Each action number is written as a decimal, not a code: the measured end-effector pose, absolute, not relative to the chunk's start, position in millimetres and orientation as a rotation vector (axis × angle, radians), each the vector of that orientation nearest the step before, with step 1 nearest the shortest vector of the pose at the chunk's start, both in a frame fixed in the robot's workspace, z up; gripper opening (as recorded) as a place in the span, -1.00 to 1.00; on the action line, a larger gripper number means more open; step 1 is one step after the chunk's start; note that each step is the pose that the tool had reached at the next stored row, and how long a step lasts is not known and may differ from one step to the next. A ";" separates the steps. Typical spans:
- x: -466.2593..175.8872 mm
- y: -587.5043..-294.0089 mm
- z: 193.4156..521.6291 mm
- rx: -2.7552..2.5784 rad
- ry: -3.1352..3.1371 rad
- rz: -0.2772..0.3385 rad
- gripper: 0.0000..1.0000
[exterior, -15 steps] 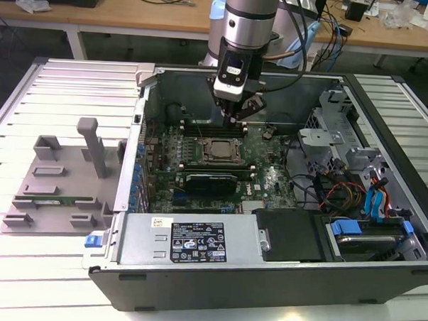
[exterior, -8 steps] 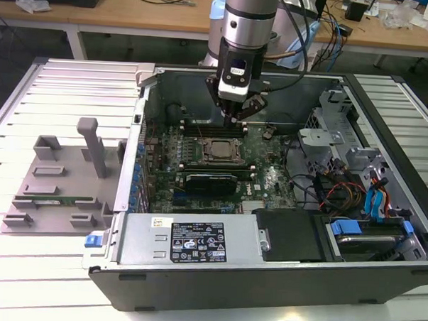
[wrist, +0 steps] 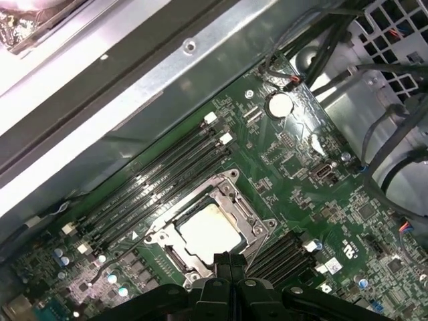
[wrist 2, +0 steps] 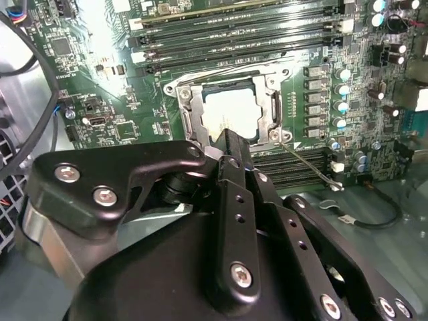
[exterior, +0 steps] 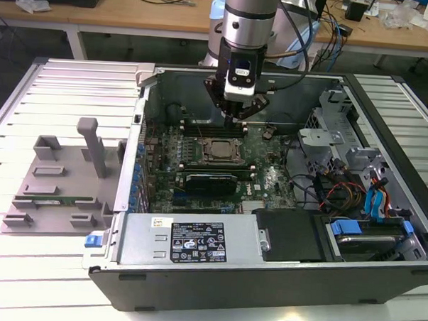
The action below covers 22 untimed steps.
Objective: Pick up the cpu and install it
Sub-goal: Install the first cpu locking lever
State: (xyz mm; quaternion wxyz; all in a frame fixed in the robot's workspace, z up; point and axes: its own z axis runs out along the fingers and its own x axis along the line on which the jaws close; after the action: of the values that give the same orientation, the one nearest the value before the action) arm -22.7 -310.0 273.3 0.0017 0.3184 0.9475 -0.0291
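Cpu: the cpu (wrist 2: pixel 231 115) (wrist: pixel 206 231) lies flat inside the socket frame (wrist 2: pixel 192 114) (wrist: pixel 253 226). Its pale, shiny top faces up.
Socket frame: it is a metal frame on the green board (exterior: pixel 270 181). It goes all the way around the cpu.
Hand: the hand (exterior: pixel 238 117) (wrist 2: pixel 231 138) (wrist: pixel 231 259) hangs over the socket frame, at the edge of the cpu. I cannot tell if its tips touch the cpu.
Fingers: the two black fingers (wrist: pixel 223 262) are pressed together. Nothing is between them.
Arm: the grey arm (exterior: pixel 247 20) comes straight down over the socket frame.
Slots: long dark slots (wrist 2: pixel 234 33) (wrist: pixel 167 175) run along one side of the socket frame. More slots (wrist 2: pixel 294 167) run along the other side.
Wire bar: a thin wire bar (wrist 2: pixel 309 165) sticks out from one corner of the socket frame, across the slots.
Round battery: a small silver battery (wrist: pixel 279 103) sits on the board, well apart from the socket frame.
Computer case: the open case (exterior: pixel 196 248) is all around the board and the socket frame.
Tray: a grey tray (exterior: pixel 54 171) lies outside the case, far from the socket frame, toward the exterior view's left. A thin green stick (exterior: pixel 56 197) lies in it.
Table: the white table (exterior: pixel 45 288) holds the case and the tray.
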 end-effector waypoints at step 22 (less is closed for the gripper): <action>-22.7 -310.0 273.3 0.713 3.049 -0.090 -0.79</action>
State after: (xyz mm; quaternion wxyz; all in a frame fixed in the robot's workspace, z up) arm -22.7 -310.0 273.3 0.0044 0.2277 0.9733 -0.0289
